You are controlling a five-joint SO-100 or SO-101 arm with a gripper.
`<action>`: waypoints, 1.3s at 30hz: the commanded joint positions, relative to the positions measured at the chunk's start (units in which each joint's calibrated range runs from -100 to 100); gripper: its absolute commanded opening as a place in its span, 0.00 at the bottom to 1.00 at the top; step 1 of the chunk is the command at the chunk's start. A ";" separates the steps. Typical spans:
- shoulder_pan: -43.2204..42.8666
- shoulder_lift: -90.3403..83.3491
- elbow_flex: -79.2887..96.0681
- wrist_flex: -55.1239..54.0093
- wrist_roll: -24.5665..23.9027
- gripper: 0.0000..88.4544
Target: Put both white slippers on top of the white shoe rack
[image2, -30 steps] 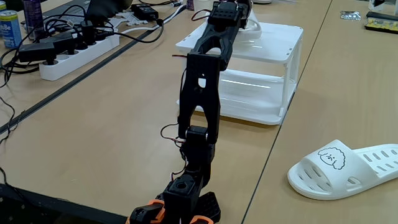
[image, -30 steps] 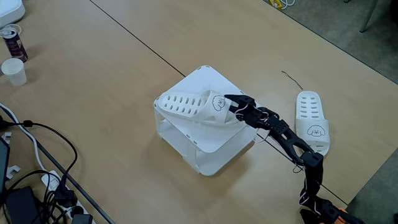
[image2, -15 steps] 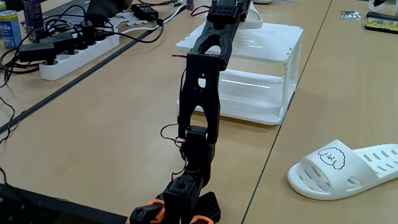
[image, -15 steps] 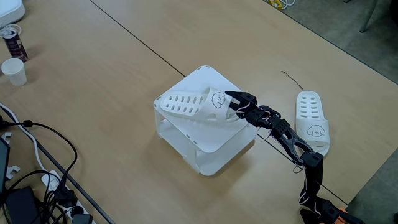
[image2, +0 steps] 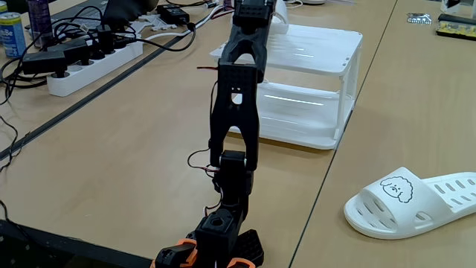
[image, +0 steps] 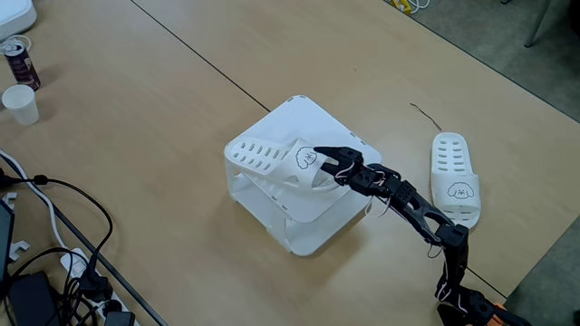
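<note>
Now gripper (image: 319,161) clamped on one white slipper (image: 272,158) atop the shoe rack (image: 313,222), near its right edge.

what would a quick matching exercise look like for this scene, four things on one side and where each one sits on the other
Things:
1. slipper at the hand
2. second slipper
3. white paper cup
4. power strip

Places:
A. flat on the bare table, to the right of the shoe rack in a fixed view
B. on the table beside a dark can, at the left edge of a fixed view
C. on top of the white shoe rack
D. among black cables, left of the arm in a fixed view

Pairs: 1-C, 2-A, 3-B, 4-D
</note>
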 commanded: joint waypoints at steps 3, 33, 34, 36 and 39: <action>-1.24 -1.77 -2.06 -0.95 0.42 0.14; -4.69 -2.35 9.94 -0.95 0.42 0.14; -4.69 -2.35 10.21 -0.95 0.42 0.14; -4.69 -2.35 10.66 -0.95 0.42 0.14; -4.78 -2.44 10.66 -0.95 0.42 0.14</action>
